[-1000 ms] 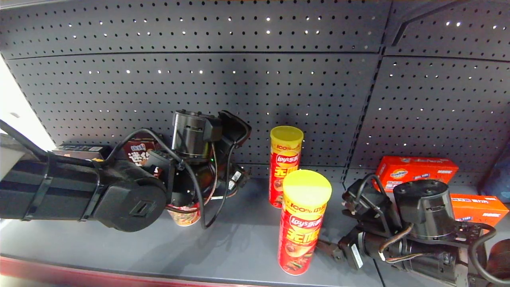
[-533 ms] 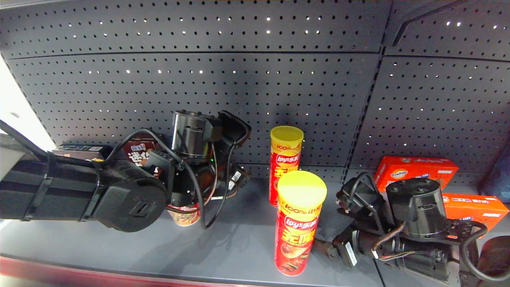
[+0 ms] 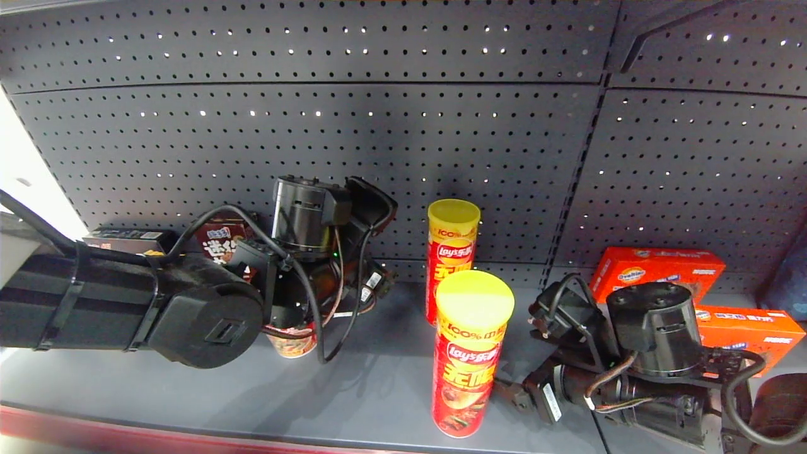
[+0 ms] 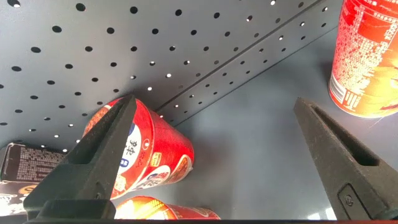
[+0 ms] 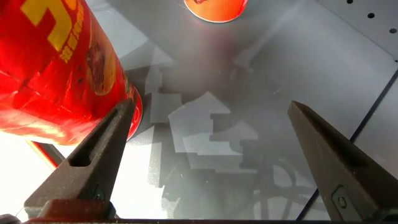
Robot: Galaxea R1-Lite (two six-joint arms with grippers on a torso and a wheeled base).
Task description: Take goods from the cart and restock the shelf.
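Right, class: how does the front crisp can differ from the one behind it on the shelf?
The front can stands near the front edge of the shelf; the rear can stands back by the pegboard. The open right hand sits beside the front can's base; the rear can stands clear of it. Both are upright red tubes with yellow lids.

Grey shelf (image 3: pixel 378 391): two upright chip cans (image 3: pixel 452 252), noodle cups (image 3: pixel 291 345) left, orange boxes (image 3: pixel 659 270) right.
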